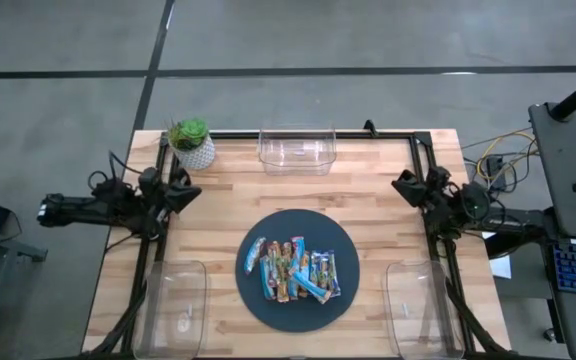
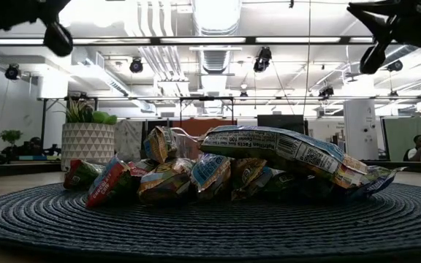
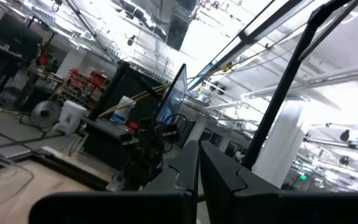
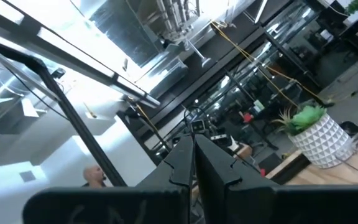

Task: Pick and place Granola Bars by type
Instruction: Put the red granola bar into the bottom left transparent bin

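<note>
Lying in a loose heap on the dark round mat (image 1: 268,305), the granola bars (image 1: 293,269) are near the front middle of the wooden table (image 1: 228,200). From above, they spread side by side and partly over each other, with blue wrappers at both edges of the heap and green and brownish ones in the middle. In the low view the granola bars (image 2: 218,172) make a small pile, and one long bar with a white label lies on top, tilted down toward the right side.

Neither arm is touching them. The left gripper (image 1: 190,193) is at the left edge of the table, near the white pot with a green plant (image 1: 192,143), and its fingers are pressed together with nothing between them. The right gripper (image 1: 404,185) is at the right edge of the table, well apart from the mat, and its fingers are also closed and empty. Both grippers are raised above the table and point toward its middle.

Three clear plastic bins stand on the table: one (image 1: 296,148) at the back middle, one (image 1: 173,305) at the front left corner, and one (image 1: 420,305) at the front right corner. I cannot see any bar inside them.
</note>
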{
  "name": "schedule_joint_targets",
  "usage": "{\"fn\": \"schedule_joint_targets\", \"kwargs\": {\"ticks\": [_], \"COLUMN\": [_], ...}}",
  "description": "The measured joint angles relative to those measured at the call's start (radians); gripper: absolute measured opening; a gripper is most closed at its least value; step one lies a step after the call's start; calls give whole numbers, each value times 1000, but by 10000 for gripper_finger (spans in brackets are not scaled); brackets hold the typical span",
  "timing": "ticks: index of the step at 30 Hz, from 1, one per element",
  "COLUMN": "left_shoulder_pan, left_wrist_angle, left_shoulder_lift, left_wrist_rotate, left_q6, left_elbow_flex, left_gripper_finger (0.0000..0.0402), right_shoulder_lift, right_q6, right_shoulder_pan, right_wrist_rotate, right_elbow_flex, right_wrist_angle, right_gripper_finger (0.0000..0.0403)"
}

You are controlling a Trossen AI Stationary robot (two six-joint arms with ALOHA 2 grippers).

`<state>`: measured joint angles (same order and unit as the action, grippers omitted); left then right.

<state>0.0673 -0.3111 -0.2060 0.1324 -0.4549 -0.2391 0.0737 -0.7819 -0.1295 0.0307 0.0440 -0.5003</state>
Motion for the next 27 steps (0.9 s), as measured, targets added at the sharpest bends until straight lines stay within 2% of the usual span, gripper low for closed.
{"fn": "schedule_joint_targets", "kwargs": {"ticks": [6, 13, 19, 27], "left_shoulder_pan": [0, 0, 0, 0], "left_wrist_angle": [153, 309, 388, 413], "left_shoulder_lift": [-157, -314, -397, -460], "left_wrist_rotate": [-5, -9, -9, -9], "left_q6": [54, 139, 194, 255], "left_elbow_flex": [-176, -399, -543, -659], "left_gripper_finger": [0, 0, 0, 0], "right_shoulder_lift": [80, 257, 412, 570], "right_q6": [67, 189, 281, 389], "right_shoulder_pan": [0, 0, 0, 0], "right_wrist_rotate": [0, -5, -27, -87], "right_elbow_flex": [105, 322, 531, 778], "right_wrist_angle": [20, 190, 373, 523], "right_gripper_finger": [9, 9, 9, 9]}}
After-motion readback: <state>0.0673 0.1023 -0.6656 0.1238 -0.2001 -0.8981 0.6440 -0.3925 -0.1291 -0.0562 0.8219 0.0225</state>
